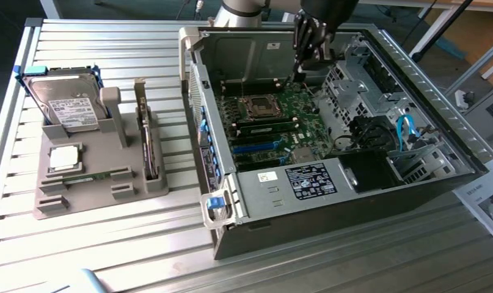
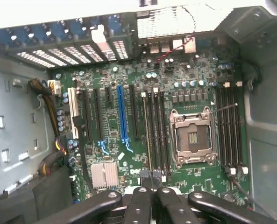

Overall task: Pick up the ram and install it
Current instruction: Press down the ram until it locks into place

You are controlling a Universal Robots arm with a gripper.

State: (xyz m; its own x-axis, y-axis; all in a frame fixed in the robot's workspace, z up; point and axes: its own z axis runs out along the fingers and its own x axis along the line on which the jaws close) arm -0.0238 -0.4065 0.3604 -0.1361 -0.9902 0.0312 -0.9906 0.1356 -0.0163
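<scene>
Although the jaws are closed tight, we see nothing pinched between them. In the wrist view the gripper (image 2: 152,192) hangs over the motherboard (image 2: 115,133), its dark fingers (image 2: 139,205) pressed together just above the near end of the long memory slots (image 2: 154,130) beside the open processor socket (image 2: 193,137). A blue expansion slot (image 2: 123,114) runs parallel to them further across the board. One memory slot shows a thin pale edge along its length; we cannot tell what sits in it.

In the exterior view the gripper (image 1: 302,72) reaches down into the open computer case (image 1: 441,125), at the far end of the motherboard (image 1: 305,105), near the socket (image 1: 262,108).

The ram (image 1: 90,177) appears as a narrow green strip lying in a groove of the grey holder (image 1: 107,196), on the surface (image 1: 107,256) at the exterior view's left, well apart from the gripper. On the same holder, the square silver processor chip (image 1: 65,157) rests just beyond the ram, and the hard drive (image 1: 67,104) leans at the far end.
</scene>
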